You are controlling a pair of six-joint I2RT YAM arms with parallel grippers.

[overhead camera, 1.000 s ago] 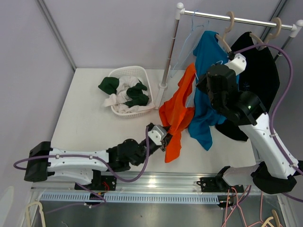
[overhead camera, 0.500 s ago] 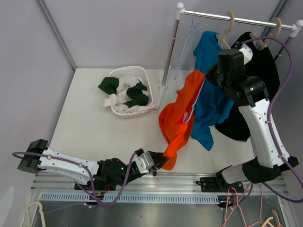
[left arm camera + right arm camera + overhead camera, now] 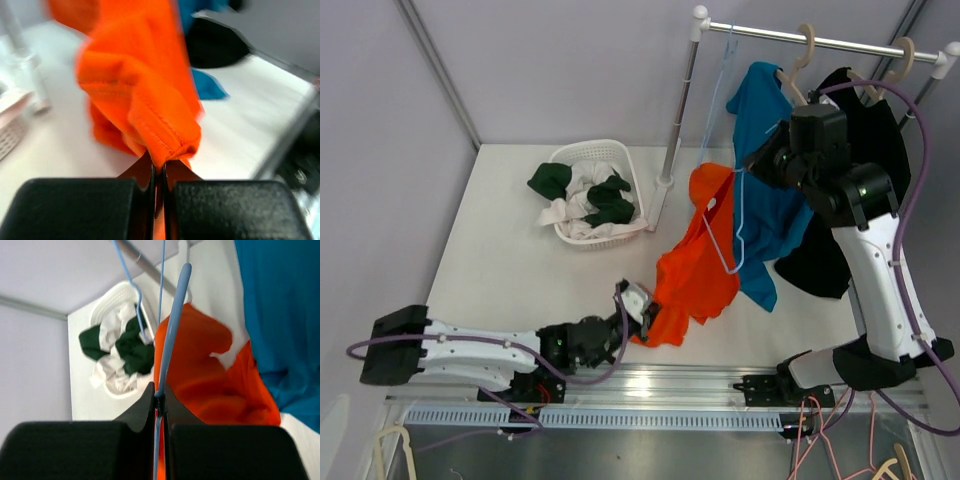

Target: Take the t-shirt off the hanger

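Left gripper [image 3: 159,169], pinched shut on the hem of the orange t-shirt [image 3: 145,95] below the hanger [image 3: 175,315] that the closed right gripper [image 3: 159,399] holds, seems mid-pull; next, draw the cloth clear of the hanger.

Left arm [image 3: 470,350] and right arm [image 3: 885,290]: white link shells, black joint housings, a purple cable [image 3: 925,160] along each. Fingers [image 3: 75,210] are matte black blocks.

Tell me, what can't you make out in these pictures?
- Top view: fingertips of the left tool, buried under the orange t-shirt.
- Right wrist view: the lower part of the blue hanger, behind the right tool.
- Left wrist view: the basket, blurred and cut by the left edge.
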